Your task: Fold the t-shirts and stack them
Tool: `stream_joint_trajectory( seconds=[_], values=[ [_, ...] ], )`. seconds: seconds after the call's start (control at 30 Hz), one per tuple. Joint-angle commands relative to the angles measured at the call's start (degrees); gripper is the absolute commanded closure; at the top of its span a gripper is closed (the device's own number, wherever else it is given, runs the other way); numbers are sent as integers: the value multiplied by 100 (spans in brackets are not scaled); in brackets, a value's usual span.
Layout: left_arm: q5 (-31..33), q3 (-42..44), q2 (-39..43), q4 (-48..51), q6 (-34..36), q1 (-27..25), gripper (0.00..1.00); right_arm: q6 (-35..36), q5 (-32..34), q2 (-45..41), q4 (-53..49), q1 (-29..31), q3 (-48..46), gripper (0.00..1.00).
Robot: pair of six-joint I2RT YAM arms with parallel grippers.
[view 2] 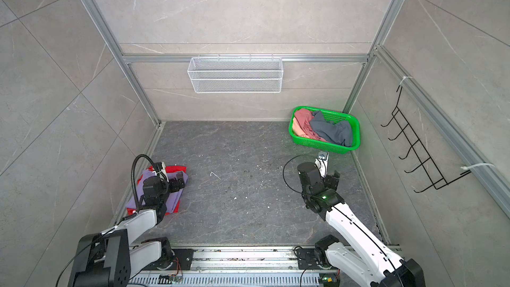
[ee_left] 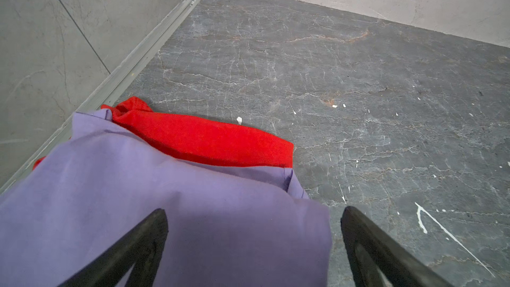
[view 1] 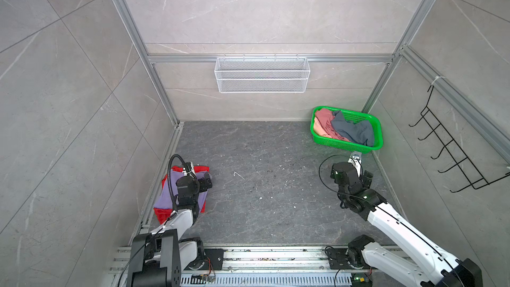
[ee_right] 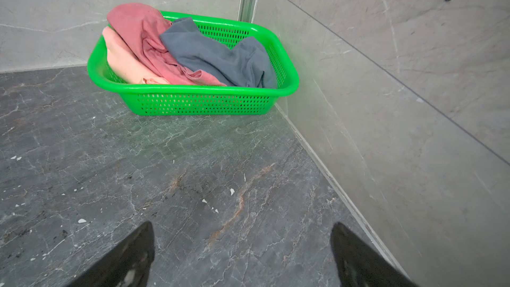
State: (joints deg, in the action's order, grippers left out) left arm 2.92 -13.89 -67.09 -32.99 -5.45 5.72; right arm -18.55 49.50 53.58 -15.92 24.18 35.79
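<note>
Left claw (ee_left: 254,209) wide over lavender tee (ee_left: 138,189); right claw (ee_right: 242,223) wide, empty; top views obscure gaps.

matt cloth t-shirts (ee_right: 215,59), glossy perforated plastic basket (ee_right: 193,89), veined stone-look tabletop (ee_right: 138,161)

- A lavender t-shirt (view 1: 162,197) lies on a red t-shirt (view 1: 202,167) at the near left of the dark marbled surface (view 1: 262,183).
- The left claw (view 1: 206,183) hangs over the pile's right edge.
- A green mesh basket (view 1: 347,149) in the far right corner holds a crumpled pink t-shirt (view 1: 324,118), peach t-shirt (view 1: 317,129) and grey-blue t-shirt (view 1: 350,131).
- The right claw (view 1: 365,176) is just on its near side.
- A white wire basket (view 1: 262,74) hangs on the far wall, and a black hook rack (view 1: 452,150) on the right wall.
</note>
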Motion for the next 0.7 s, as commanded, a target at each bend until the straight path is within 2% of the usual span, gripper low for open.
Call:
stream_joint_trajectory(
  seconds=[0.0,0.27,0.37,0.6,0.67],
  values=[
    [72,1,-147,-952,235,-18,0,187,-173,192,739,-62,-341,0],
    [129,-263,-354,-687,238,-13,0,729,-382,291,2441,-183,-1156,0],
    [-142,-313,-820,-1231,246,-24,0,897,-566,468,3275,-269,-1451,0],
    [168,-271,-1977,-2494,361,-182,0,1550,-1039,1530,5320,-365,-1717,0],
    [186,-511,-1813,-1709,323,-180,0,1823,-1184,1994,5880,-426,-1733,0]
  ],
)
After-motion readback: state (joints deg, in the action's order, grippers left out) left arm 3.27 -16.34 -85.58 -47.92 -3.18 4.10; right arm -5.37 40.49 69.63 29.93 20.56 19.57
